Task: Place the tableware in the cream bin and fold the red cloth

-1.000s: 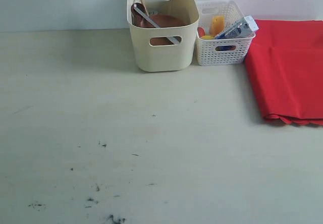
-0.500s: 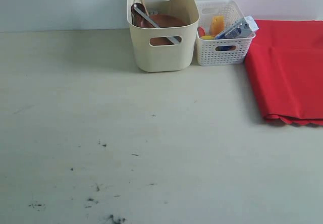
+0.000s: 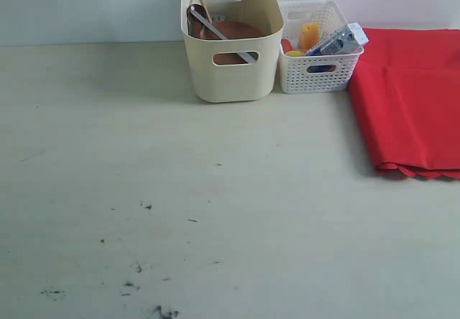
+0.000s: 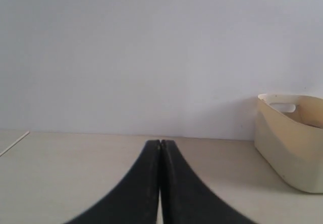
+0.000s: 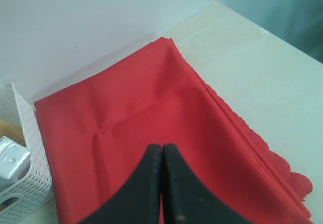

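The cream bin (image 3: 231,75) stands at the back of the table and holds the brown wooden plate (image 3: 233,31), a metal knife (image 3: 223,35), a dark spoon (image 3: 194,14) and chopsticks; bowl and cup are hidden. The red cloth (image 3: 413,100) lies folded at the right, scalloped edge toward the front. Neither arm shows in the exterior view. My left gripper (image 4: 160,143) is shut and empty above bare table, with the cream bin (image 4: 292,143) off to its side. My right gripper (image 5: 162,147) is shut, hovering over the red cloth (image 5: 131,128) and holding nothing.
A white lattice basket (image 3: 320,64) beside the bin holds a milk carton (image 3: 338,42), cheese and a lemon; it also shows as the basket (image 5: 20,148) in the right wrist view. A wall runs behind the table. Dark specks mark the table's front left.
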Action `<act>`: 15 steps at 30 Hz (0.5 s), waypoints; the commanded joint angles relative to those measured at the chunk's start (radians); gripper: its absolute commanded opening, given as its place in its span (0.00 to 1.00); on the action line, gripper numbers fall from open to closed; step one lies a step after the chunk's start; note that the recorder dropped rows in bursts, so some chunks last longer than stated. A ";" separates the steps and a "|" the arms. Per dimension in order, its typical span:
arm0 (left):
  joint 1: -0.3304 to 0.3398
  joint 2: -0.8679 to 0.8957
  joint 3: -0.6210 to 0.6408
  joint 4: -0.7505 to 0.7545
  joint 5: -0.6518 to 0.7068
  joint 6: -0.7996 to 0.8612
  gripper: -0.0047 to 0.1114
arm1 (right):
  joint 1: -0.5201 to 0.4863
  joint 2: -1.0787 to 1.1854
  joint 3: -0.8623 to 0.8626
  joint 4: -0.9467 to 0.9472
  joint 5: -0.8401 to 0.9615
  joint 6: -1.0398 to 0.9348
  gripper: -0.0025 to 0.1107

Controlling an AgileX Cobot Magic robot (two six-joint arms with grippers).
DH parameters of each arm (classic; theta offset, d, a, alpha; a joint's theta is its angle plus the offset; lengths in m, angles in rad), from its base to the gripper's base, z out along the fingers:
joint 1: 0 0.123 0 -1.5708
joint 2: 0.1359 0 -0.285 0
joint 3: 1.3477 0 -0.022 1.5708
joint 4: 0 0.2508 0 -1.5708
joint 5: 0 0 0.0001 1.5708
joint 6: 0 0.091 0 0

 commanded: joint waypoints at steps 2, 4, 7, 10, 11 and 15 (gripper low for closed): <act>0.004 -0.005 0.003 0.311 0.065 -0.322 0.06 | 0.003 -0.006 0.002 -0.001 -0.004 0.002 0.02; 0.004 -0.005 0.003 0.319 0.105 -0.338 0.06 | 0.003 -0.006 0.002 -0.001 -0.004 0.002 0.02; 0.004 -0.005 0.003 0.319 0.183 -0.343 0.06 | 0.003 -0.006 0.002 -0.001 -0.004 0.002 0.02; 0.004 -0.005 0.003 0.319 0.199 -0.353 0.06 | 0.003 -0.006 0.002 -0.001 -0.004 0.002 0.02; 0.004 -0.005 0.003 0.319 0.197 -0.354 0.06 | 0.003 -0.006 0.002 -0.001 -0.004 0.002 0.02; 0.004 -0.005 0.003 0.320 0.197 -0.357 0.06 | 0.003 -0.006 0.002 -0.001 -0.004 0.002 0.02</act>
